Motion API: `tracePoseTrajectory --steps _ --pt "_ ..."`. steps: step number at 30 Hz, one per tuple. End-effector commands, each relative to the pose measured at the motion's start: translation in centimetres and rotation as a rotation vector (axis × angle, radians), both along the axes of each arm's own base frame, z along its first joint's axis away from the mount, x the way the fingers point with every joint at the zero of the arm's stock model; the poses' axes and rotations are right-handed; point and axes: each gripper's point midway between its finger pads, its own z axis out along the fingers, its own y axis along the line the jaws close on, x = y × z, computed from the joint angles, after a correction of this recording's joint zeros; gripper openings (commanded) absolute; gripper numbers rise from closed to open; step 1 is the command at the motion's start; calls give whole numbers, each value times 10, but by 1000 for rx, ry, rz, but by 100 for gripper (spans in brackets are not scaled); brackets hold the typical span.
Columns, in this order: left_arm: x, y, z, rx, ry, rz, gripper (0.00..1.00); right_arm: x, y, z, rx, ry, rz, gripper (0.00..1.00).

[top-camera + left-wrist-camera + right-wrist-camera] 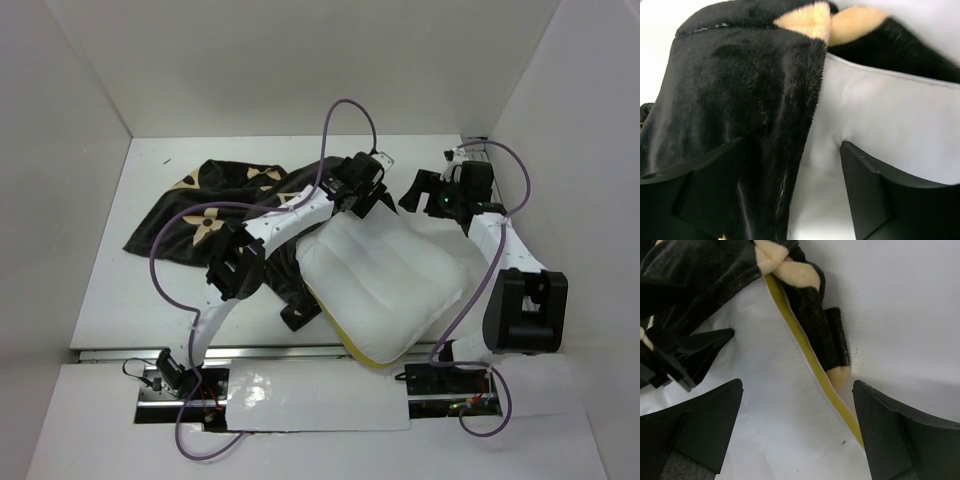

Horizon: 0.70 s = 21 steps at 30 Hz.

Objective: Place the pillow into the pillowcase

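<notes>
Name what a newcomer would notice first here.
A plump white pillow with a yellow seam lies front and centre in the top view. Behind it to the left sprawls the dark flower-printed pillowcase, and the left hand and right hand, both open, hover at the pillow's far edge.

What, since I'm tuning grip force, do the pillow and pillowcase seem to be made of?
The pillow looks like smooth matte white cloth over soft filling: it puffs and dimples; its yellow piping seems fabric too. The pillowcase looks like short-pile plush, probably synthetic: glossy streaks across the nap.
</notes>
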Motion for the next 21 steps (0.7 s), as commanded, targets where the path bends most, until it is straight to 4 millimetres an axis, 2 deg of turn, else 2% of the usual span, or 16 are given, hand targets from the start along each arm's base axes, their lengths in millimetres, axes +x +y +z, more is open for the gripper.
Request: tracePoseTrajectory --steps 1,2,6,10,15,16,17,19,20,21 --pt "22 2 34 24 -139 23 85 8 10 13 17 -56 109 97" --pt "26 2 45 13 -168 40 81 12 10 14 14 -73 109 97" --pt "36 20 35 68 -198 124 74 7 17 0 37 -41 160 97" --pt "46 31 36 71 -220 142 74 11 10 -7 1 -22 107 97" --pt "45 26 22 47 -176 88 71 13 18 -22 -56 22 120 97" --pt "42 21 16 44 -158 54 68 13 23 -28 -78 26 142 97" --pt "41 18 15 36 -152 41 63 13 26 -28 -90 20 161 97" --pt "41 18 9 38 -149 40 38 15 38 -35 -130 0 246 97" --pt "41 16 10 26 -152 33 24 15 44 -39 -150 -3 293 97" --pt "38 8 15 17 -161 21 3 12 50 -55 -166 39 333 97"
